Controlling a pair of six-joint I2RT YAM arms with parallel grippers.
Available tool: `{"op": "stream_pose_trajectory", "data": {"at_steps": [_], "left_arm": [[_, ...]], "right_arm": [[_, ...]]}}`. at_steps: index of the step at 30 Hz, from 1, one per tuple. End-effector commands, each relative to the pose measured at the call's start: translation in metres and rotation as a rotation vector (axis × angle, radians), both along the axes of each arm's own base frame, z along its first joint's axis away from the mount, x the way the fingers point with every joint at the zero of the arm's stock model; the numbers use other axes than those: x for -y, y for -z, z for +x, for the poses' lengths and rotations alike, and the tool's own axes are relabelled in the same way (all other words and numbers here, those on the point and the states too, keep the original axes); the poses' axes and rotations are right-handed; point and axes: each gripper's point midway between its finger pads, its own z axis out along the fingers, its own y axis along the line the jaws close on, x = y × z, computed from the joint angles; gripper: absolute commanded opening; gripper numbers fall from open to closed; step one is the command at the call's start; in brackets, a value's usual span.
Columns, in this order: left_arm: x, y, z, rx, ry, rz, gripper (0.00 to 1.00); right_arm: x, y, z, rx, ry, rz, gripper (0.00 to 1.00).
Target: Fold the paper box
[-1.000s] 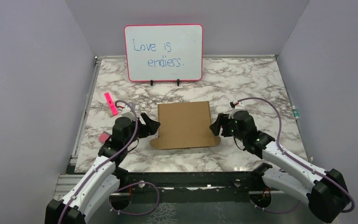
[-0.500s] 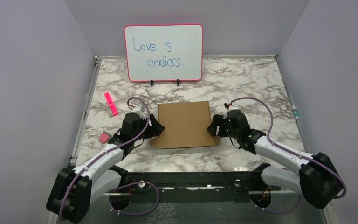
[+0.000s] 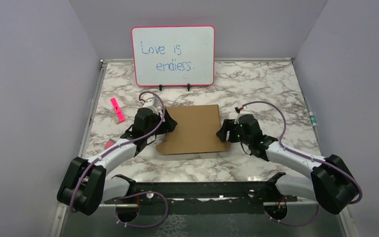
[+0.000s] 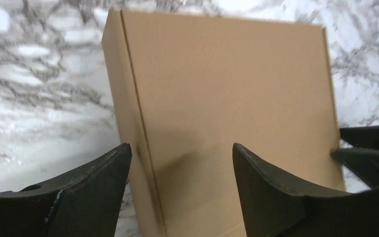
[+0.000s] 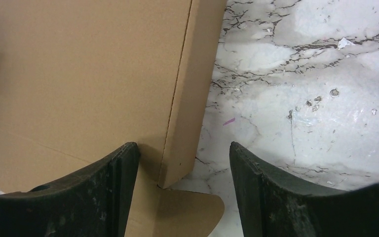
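While astride box edges, 2 hands

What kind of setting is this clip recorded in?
Probably a lab robot cell, not a home: plain walls box in a marble-pattern table, left arm and right arm mounted at its near edge, whiteboard propped behind.

Stock on view:
- One paper box, plain brown, between the end effectors.
- Two arms, one end effector apiece: left end effector, right end effector, two fingers each.
- One pink-framed whiteboard, beyond both end effectors.
- One pink marker, left of the left end effector.
- One small pink block, by the left forearm, partly hidden.
- One marble bench.
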Motion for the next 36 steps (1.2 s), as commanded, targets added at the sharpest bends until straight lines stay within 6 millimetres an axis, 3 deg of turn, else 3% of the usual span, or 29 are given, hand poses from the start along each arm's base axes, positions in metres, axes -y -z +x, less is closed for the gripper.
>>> {"op": "stream_pose_trajectory", "data": {"at_steps": [1, 5, 10, 13, 19, 25, 31, 36], "left_arm": [[-0.010, -0.060, 0.024, 0.137, -0.034, 0.062, 0.81], [-0.035, -0.106, 0.022, 0.180, -0.109, 0.144, 0.98], [-0.049, -0.171, 0.009, 0.325, -0.095, 0.182, 0.99], [-0.062, -0.193, 0.007, 0.410, -0.091, 0.263, 0.99], [-0.095, -0.191, 0.011, 0.443, -0.172, 0.429, 0.99], [-0.092, -0.170, 0.000, 0.432, -0.139, 0.381, 0.99], [-0.095, -0.160, 0.003, 0.401, -0.152, 0.399, 0.98], [-0.101, -0.155, 0.005, 0.384, -0.177, 0.424, 0.98]], "right_arm": [[0.004, -0.005, -0.006, -0.011, -0.060, -0.074, 0.74], [0.000, -0.033, -0.009, 0.022, -0.132, -0.092, 0.77], [-0.010, -0.060, -0.016, 0.090, -0.235, -0.098, 0.82], [-0.020, -0.067, -0.022, 0.117, -0.307, -0.114, 0.84], [-0.060, -0.062, -0.045, 0.185, -0.489, -0.264, 0.84], [-0.093, -0.042, -0.075, 0.255, -0.670, -0.452, 0.84], [-0.117, -0.033, -0.096, 0.411, -0.796, -0.736, 0.84], [-0.123, -0.024, -0.094, 0.546, -0.795, -0.996, 0.82]]}}
